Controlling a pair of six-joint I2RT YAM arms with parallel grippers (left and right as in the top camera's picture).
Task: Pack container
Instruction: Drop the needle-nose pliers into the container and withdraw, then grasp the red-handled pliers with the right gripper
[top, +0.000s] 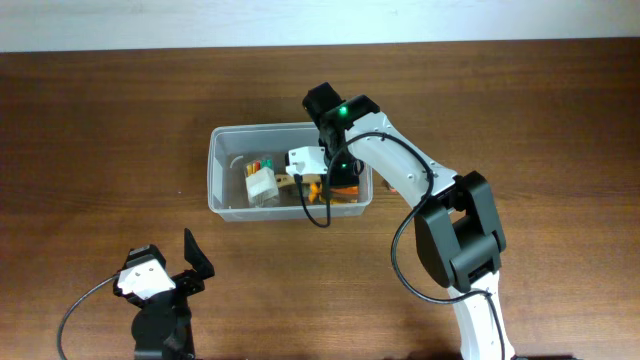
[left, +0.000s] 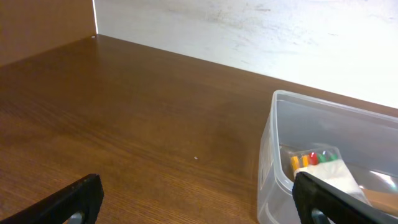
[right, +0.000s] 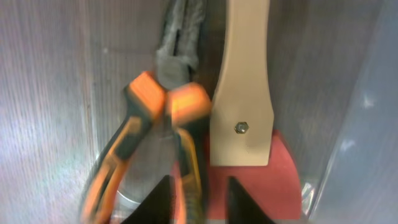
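overhead: even, sharp | left wrist: top glare | right wrist: blurred

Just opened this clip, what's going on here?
The right gripper is down inside the clear container, open over orange-handled pliers that lie beside a wooden-handled tool with a red part. A small clear box with coloured bits is also in the container. The left gripper is open, away from the container, holding nothing.

One container (top: 213, 170). Inside it, one pair of orange-handled pliers (right: 166, 102), one wooden-handled scraper (right: 242, 87), and one small clear box (top: 261, 184).
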